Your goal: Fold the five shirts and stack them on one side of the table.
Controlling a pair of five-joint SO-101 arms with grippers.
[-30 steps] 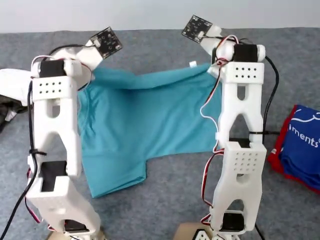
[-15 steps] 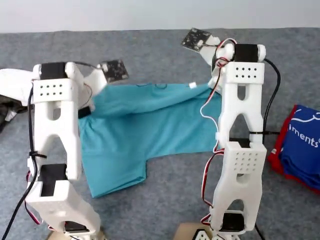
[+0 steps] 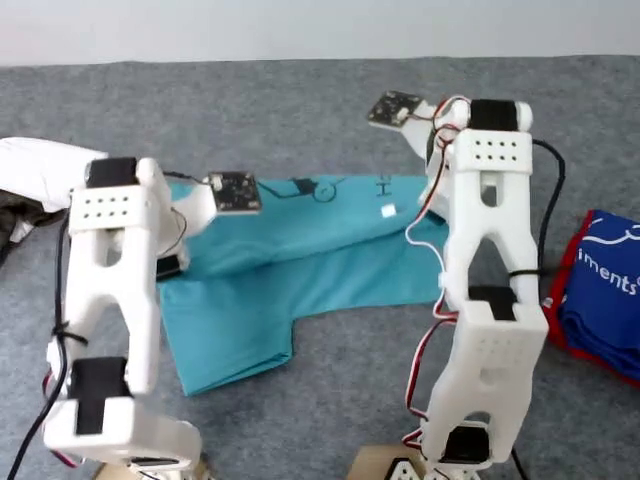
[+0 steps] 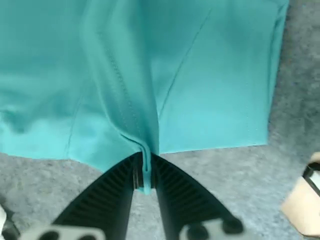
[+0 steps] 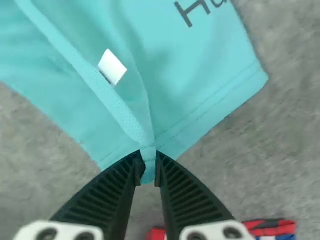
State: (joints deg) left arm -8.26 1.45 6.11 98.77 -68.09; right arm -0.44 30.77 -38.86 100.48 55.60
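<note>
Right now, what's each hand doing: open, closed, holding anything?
Left hand: closed, pinching a folded edge of the teal shirt.
Right hand: closed, pinching another edge of the teal shirt.

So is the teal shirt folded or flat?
Half folded: the teal fabric shirt has its far edge doubled over its body, pinched by the left gripper and right gripper.
</note>
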